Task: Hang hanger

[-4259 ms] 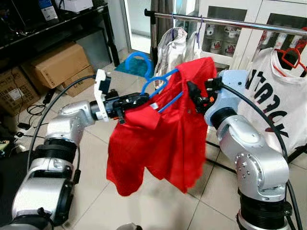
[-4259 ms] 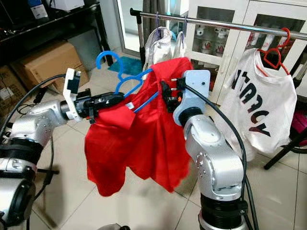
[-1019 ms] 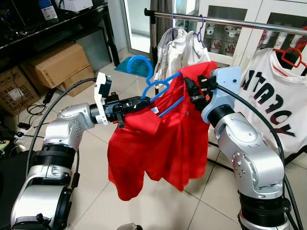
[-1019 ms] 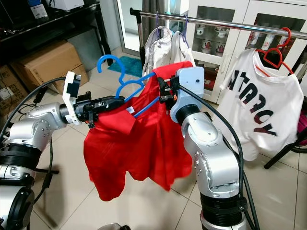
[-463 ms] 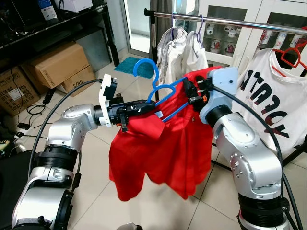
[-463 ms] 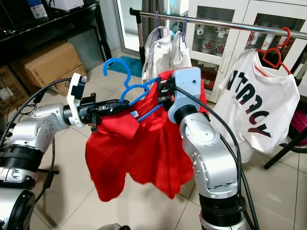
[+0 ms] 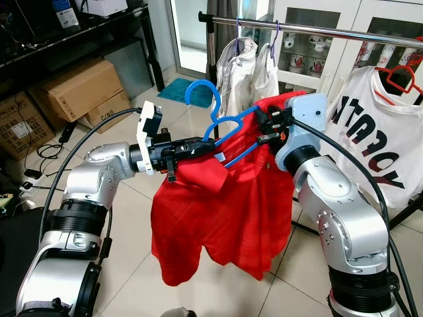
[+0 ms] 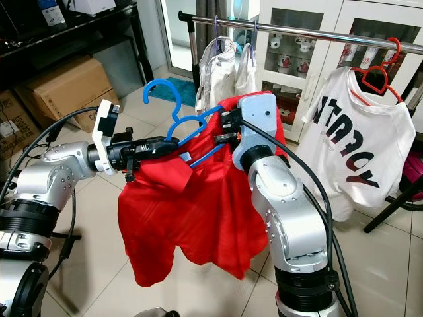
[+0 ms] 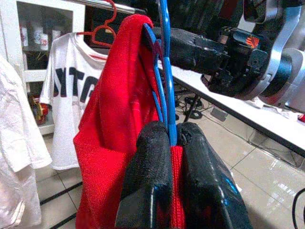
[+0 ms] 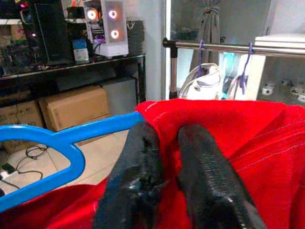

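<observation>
Ahead of me the clothes rail (image 7: 344,31) runs across the top of the head views, well above and beyond what I am carrying, with a white garment (image 7: 239,63) on its left part and a white printed shirt (image 7: 373,132) on a red hanger (image 7: 403,76) toward its right. Between them I see a bare stretch of bar, which I judge the likeliest landing spot. Below the rail hangs the red shirt (image 7: 225,211), draped on the blue hanger (image 7: 221,129) that I hold between both arms in front of the robot's chest. The hanger's long axis runs roughly left to right, tilted up toward the right, and its hook (image 7: 201,92) stands at the left end, pointing up and short of the rail. My left end effector (image 9: 174,138) is clenched on the blue wire and red cloth near the hook, so it is the nearer arm for steering the hook. My right end effector (image 10: 164,138) is pinched on a fold of red cloth at the far shoulder. I judge the hook must go up and forward over the bar, and the white garment sits close enough to snag it. Cardboard boxes (image 7: 82,89) stand on the floor to the left.
</observation>
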